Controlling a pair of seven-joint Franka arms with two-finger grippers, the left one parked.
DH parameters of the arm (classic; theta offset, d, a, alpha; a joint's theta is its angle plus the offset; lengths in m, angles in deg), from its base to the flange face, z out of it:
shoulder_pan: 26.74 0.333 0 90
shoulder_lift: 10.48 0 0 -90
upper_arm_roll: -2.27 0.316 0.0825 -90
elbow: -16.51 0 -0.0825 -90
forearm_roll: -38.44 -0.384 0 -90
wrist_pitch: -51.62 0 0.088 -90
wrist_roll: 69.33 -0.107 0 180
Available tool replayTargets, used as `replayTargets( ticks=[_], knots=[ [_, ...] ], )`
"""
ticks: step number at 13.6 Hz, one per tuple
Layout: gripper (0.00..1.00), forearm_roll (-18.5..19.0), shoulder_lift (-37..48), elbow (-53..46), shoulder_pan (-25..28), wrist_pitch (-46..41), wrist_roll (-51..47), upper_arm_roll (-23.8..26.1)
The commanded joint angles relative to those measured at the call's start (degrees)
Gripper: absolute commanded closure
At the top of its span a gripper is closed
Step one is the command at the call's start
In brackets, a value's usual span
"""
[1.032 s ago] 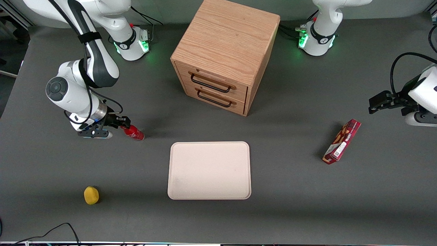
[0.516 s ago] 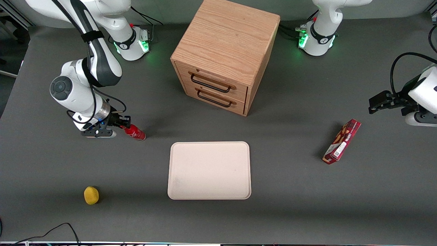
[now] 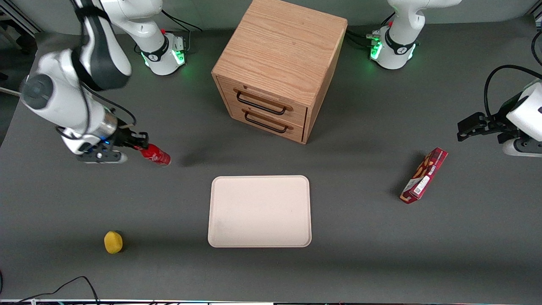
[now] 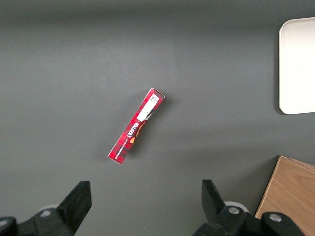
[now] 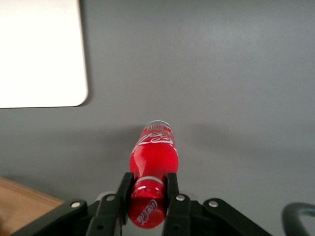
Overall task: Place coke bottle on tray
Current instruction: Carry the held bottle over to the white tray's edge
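The coke bottle (image 3: 156, 154) is a small glossy red bottle with a red cap and white lettering. My right gripper (image 3: 139, 148) is shut on its cap end and holds it upright above the table, toward the working arm's end. In the right wrist view the bottle (image 5: 153, 156) hangs between the two black fingers (image 5: 172, 184), which clamp its neck and cap. The tray (image 3: 260, 211), flat and pale beige-pink, lies in the middle of the table, nearer to the front camera than the bottle. A corner of it shows in the right wrist view (image 5: 39, 54).
A wooden two-drawer cabinet (image 3: 279, 67) stands farther from the front camera than the tray. A yellow lemon-like object (image 3: 113, 242) lies near the front edge at the working arm's end. A flat red snack box (image 3: 424, 175) lies toward the parked arm's end.
My right gripper has lifted the bottle off the table and moved it a little farther from the tray, toward the working arm's end. The tray and other objects have not moved.
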Motion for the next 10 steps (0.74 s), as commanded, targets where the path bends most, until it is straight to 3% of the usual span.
replayTargets(
  ticks=[1, 4, 6, 10],
  knots=[
    [1.00, 1.43, -6.21, -20.06, 0.23, -13.19, -2.80, 1.99],
    [1.00, 5.91, -21.12, -43.51, 0.66, -23.57, -10.43, 7.43],
    [1.00, 6.36, -30.98, -55.50, 1.19, -23.87, -16.84, 9.90],
    [1.00, 10.57, -41.63, -58.89, 2.60, -11.77, -24.52, 11.76]
  ],
)
